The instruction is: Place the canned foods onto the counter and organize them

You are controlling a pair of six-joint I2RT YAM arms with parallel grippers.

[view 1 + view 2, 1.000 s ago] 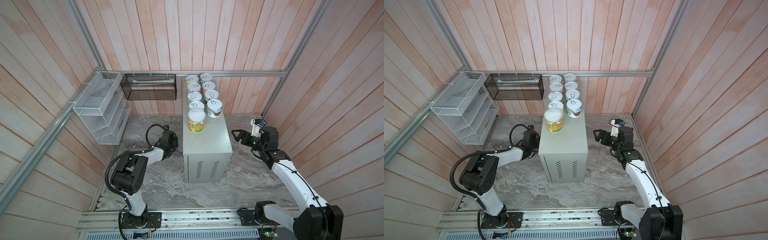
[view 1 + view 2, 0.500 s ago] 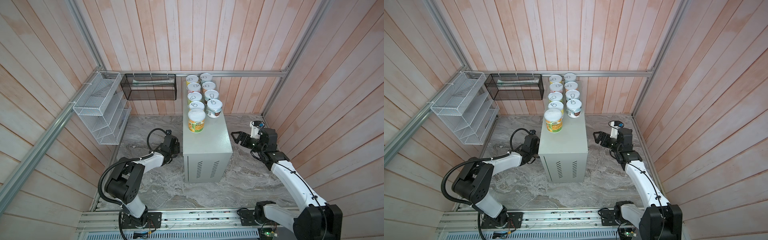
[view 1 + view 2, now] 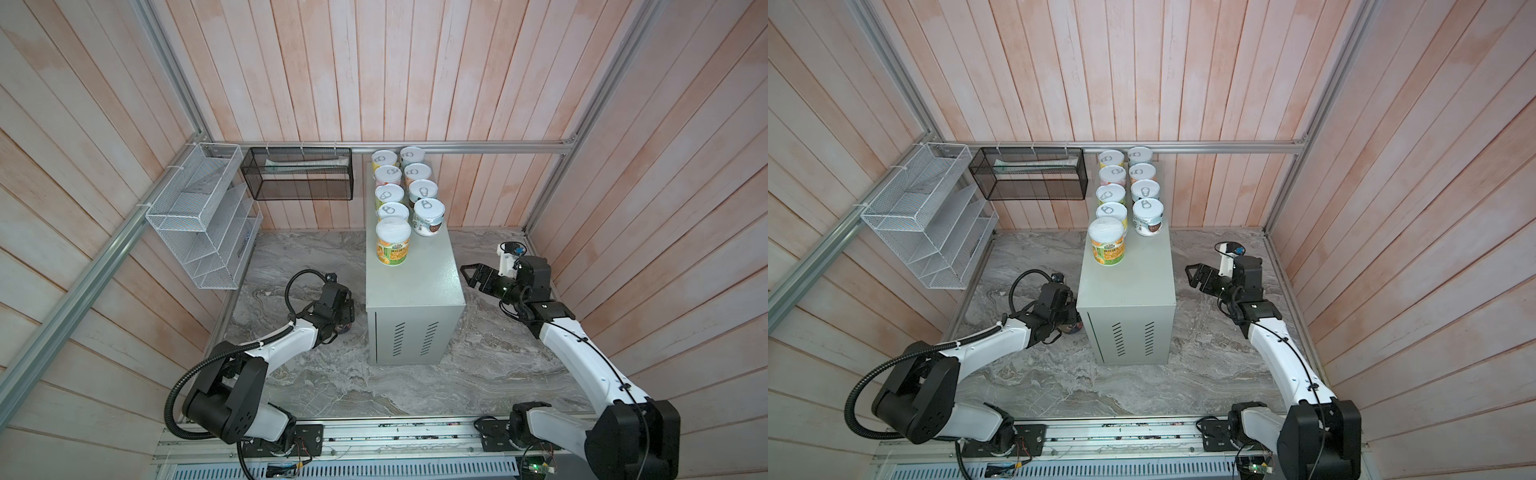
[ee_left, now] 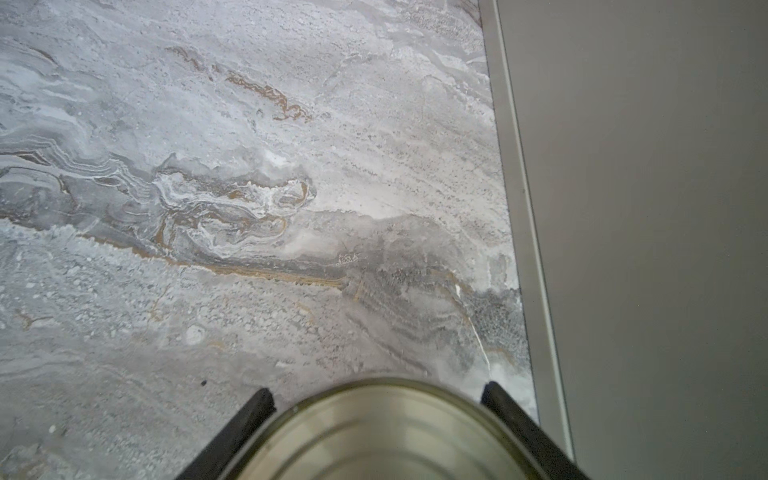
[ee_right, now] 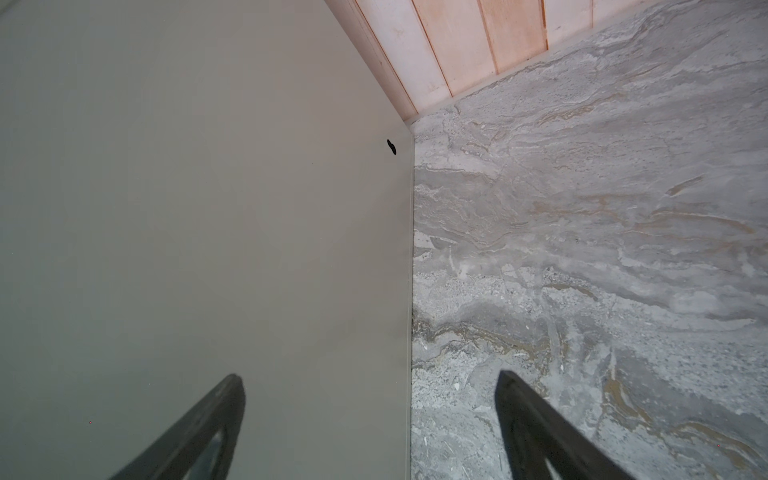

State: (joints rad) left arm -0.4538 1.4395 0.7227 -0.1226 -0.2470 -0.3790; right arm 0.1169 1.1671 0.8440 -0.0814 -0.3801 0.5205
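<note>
We see eight small silvery-lidded tins [image 3: 390, 194] and one larger tub in two rows on the pale grey-green metal box worktop [image 3: 419, 278], itself standing on a grey marble-patterned surface [image 3: 478, 353].

Your two arms match: white shells between black joint housings. On the left arm [image 3: 286, 345], a black corrugated hose [image 3: 169, 409] loops from the shoulder, and a thinner black cable [image 3: 305, 272] arcs above the wrist. The right arm [image 3: 573, 361] has a thin black wire [image 3: 602, 358] clipped along its white forearm and a white camera bracket [image 3: 505, 259]. The left gripper [image 4: 378, 390] and right gripper [image 5: 370, 376] have black tapering fingers.
</note>
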